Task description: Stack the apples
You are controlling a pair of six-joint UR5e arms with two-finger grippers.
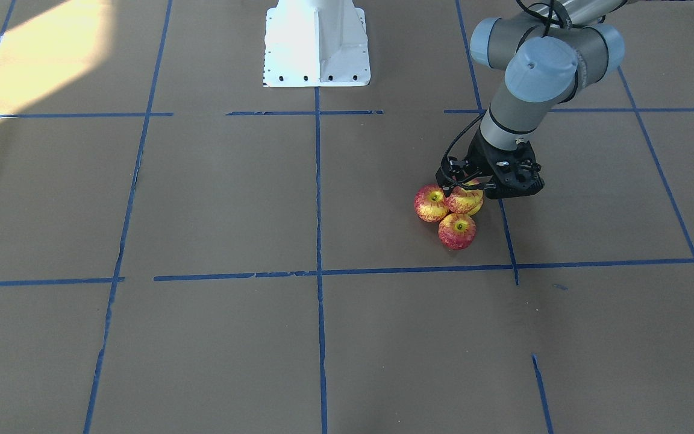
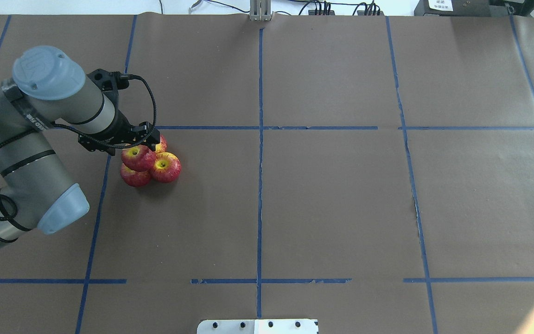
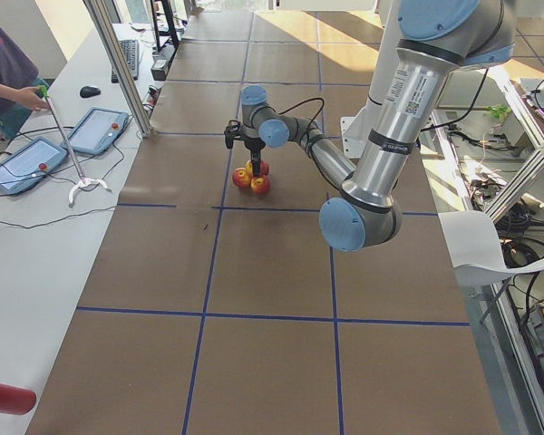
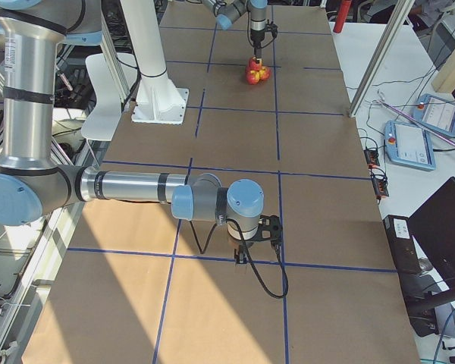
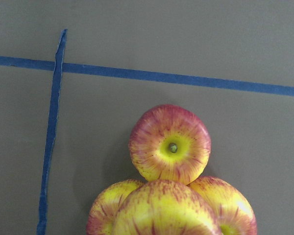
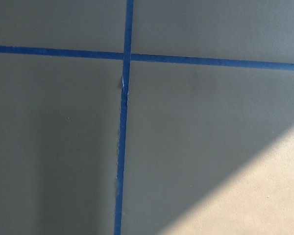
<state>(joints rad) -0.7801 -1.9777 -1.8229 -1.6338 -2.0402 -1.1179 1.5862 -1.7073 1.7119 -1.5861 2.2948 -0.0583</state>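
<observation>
Perching on three others, the top apple (image 1: 464, 200) forms the peak of a small pyramid. The left claw (image 1: 461, 188) is down over it, and its jaws are wide open, though the fruit and the claw body mostly hide the fingertips. In the overhead view the pile lies at about 9 o'clock from the middle of the desk (image 2: 332, 199), just beside a crossing of blue tape lines (image 2: 202, 127).

The base is a tight triangle, all three touching. In the left wrist view the far apple (image 5: 169, 144) is at 12 o'clock, stem up. The second base apple (image 5: 100, 210) shows at 7 o'clock and the third base apple (image 5: 235, 205) at 5 o'clock, with the top apple filling the bottom middle between them.

I judge the stack all but done: all four apples are in one heap and none lies apart. What is left (as far as these views allow) is to lift straight off without nudging anything — round fruit on round fruit could roll out of its hollow. Whether the top apple already rests its full weight on the three below cannot be told.

The right claw (image 4: 258, 231) hangs low over bare desk near the middle of the right-side view, well apart from the pile at 12 o'clock there. Its wrist camera shows only paper and tape, and the claw is wide open.
</observation>
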